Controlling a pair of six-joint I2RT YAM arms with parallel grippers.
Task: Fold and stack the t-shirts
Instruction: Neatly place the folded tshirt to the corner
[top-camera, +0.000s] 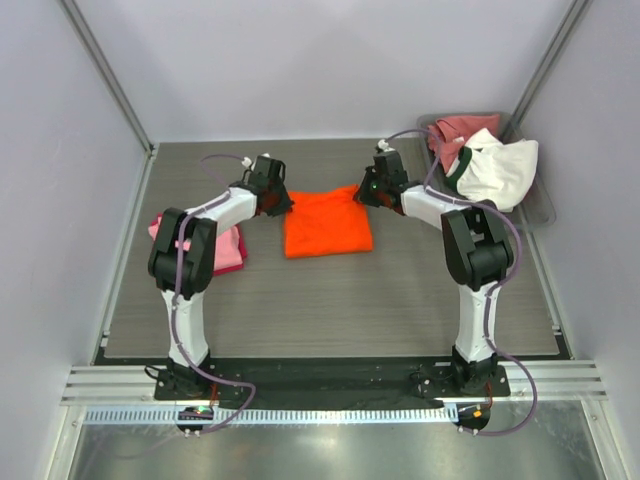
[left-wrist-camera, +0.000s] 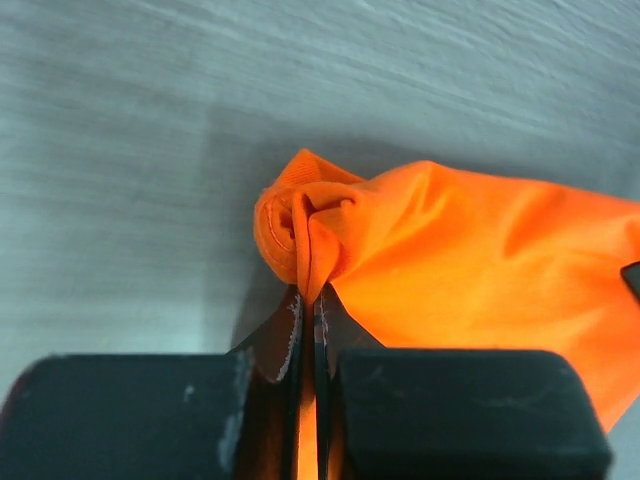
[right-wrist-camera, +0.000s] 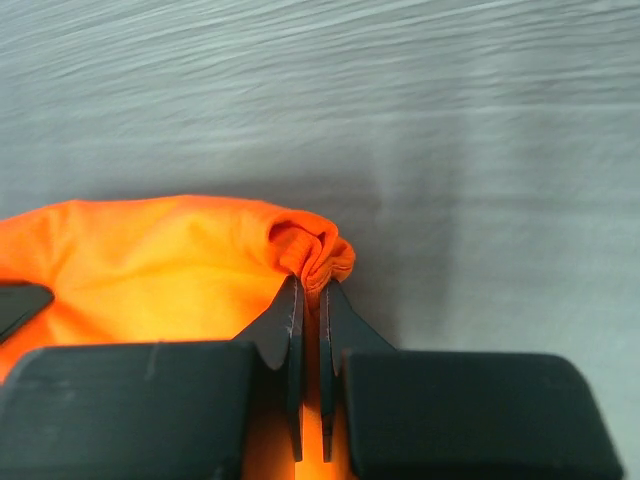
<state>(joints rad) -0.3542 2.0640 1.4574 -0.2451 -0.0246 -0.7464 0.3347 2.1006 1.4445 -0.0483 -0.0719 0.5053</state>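
The orange t-shirt (top-camera: 328, 226) is seen folded to a rough square at approx. the middle of the tabletop (top-camera: 350, 300), between the two arms. Its far-left corner is gripped by the left fingers (top-camera: 284, 206) and its far-right corner by the right fingers (top-camera: 361, 195).

In the left wrist view, the left fingers (left-wrist-camera: 291, 325) are clenched, with only a thin slit left between the blades. A bunched ridge of orange cloth is pinched there, w/ a stitched hem curled over just beyond the tips. In the right wrist view the same is shown on the opp. side: the right fingers (right-wrist-camera: 291, 320) are clamped tight on a small puckered fold at the shirt's corner. The rest of the cloth is spread away to the left.

A light pink t-shirt (top-camera: 232, 248) is laid folded near the tabletop's left edge (partly hidden by the left arm), and a magenta t-shirt (top-camera: 226, 268) is glimpsed as an edge beneath it. At the far right, a grey tray (top-camera: 541, 206) is filled w/ two crumpled shirts: a rose-red t-shirt (top-camera: 455, 128) at the back and a white t-shirt (top-camera: 505, 172) w/ a dark green collar in front.
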